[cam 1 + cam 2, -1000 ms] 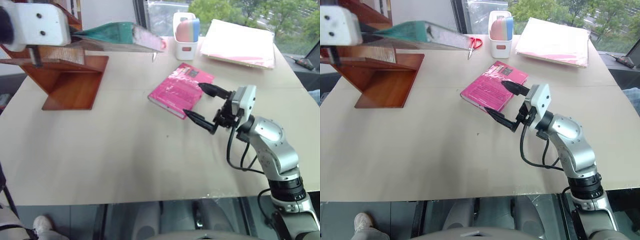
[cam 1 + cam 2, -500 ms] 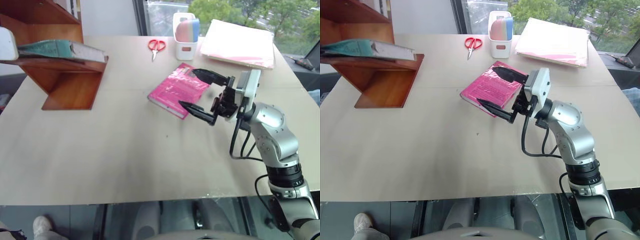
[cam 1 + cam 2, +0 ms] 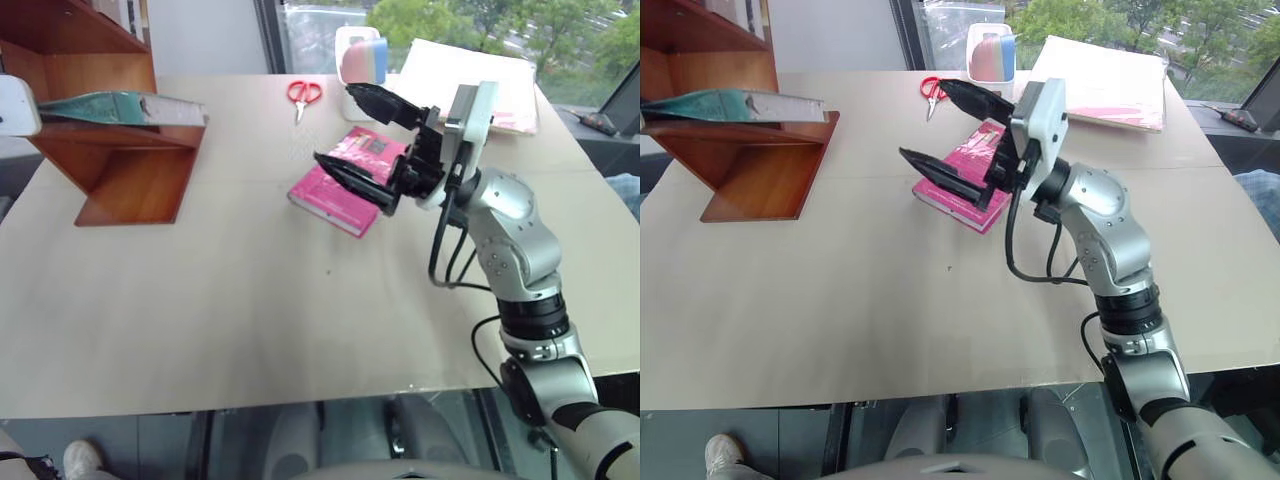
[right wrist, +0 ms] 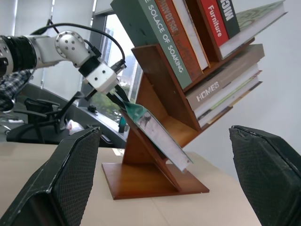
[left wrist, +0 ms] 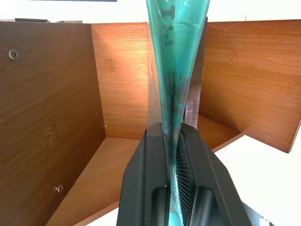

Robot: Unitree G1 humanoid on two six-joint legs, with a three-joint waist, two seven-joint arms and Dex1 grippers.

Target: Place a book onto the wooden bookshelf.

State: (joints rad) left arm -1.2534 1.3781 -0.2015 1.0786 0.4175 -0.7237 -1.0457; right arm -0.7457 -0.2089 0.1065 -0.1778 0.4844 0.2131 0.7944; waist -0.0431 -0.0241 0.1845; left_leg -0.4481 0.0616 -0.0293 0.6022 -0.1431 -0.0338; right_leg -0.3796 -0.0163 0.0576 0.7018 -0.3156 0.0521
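So the left pincer (image 5: 173,141) is clamped on the thick teal-green glossy book (image 3: 120,105), which lies on the reddish-brown wooden bookshelf's (image 3: 140,170) lower shelf, one end sticking past the edge. Right pincer (image 3: 365,135) hangs wide open, empty, over the pink book (image 3: 350,180). Risk: letting go on that slant could slide it onto the beige surface (image 3: 250,300).

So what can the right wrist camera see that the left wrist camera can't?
Right wrist view: other books stacked on upper shelves, and the left gripper holding the teal book from outside. Left wrist view: the gripper's fingers close up, pinching the book's edge. Both: the teal book and the wooden bookshelf.
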